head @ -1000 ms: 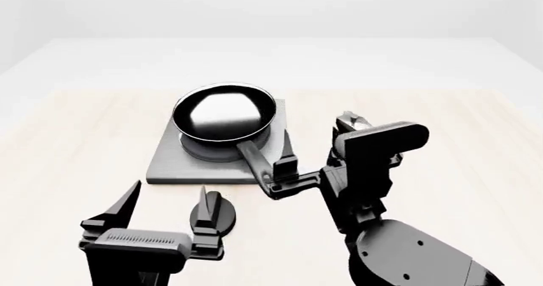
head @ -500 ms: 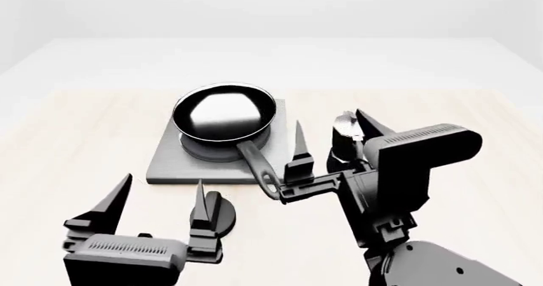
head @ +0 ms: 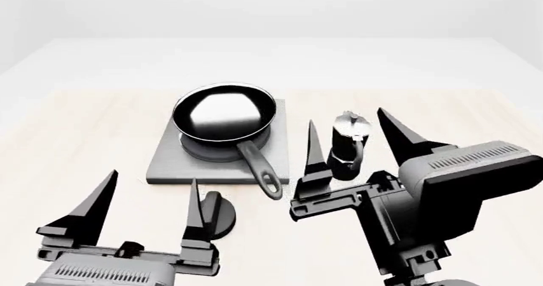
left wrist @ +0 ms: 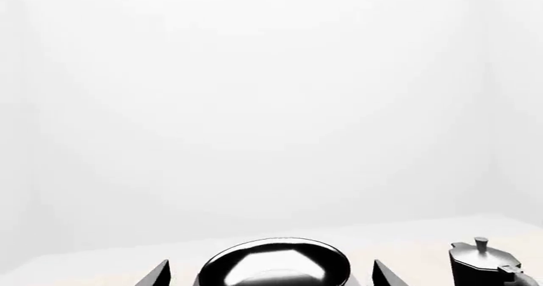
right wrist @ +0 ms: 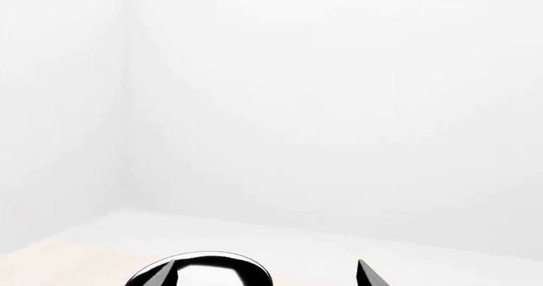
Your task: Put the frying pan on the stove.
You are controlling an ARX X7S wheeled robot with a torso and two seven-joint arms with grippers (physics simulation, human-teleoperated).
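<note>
1. Where the frying pan (head: 224, 113) sits: on the stove (head: 165, 162), over the burner rings, toward the plate's far side; long black handle (head: 261, 170) running back toward the robot, its end past the plate's near edge.
2. Stove flat on the pale wooden table (head: 85, 133), grey plate wider than the pan.
3. Right gripper (head: 355, 143) raised in the foreground, fingers spread wide and pointing up, holding nothing; clear of the pan handle, which lies just beside its inner finger.
4. Left gripper (head: 151, 200) low at the near edge of the head view, fingers likewise spread apart, empty.
5. Small black moka pot (head: 348, 146) upright on the table just beside the stove's right edge, seen between the right gripper's fingers.
6. Round black knob (head: 216, 215) on the table in front of the stove, partly hidden behind the left gripper's inner finger.
7. Left wrist view: shiny pan interior (left wrist: 276, 270) between two dark fingertips, moka pot (left wrist: 484, 264) off to one side.
8. Right wrist view: only the pan's rim (right wrist: 203, 270) and the fingertips against a blank white background.
</note>
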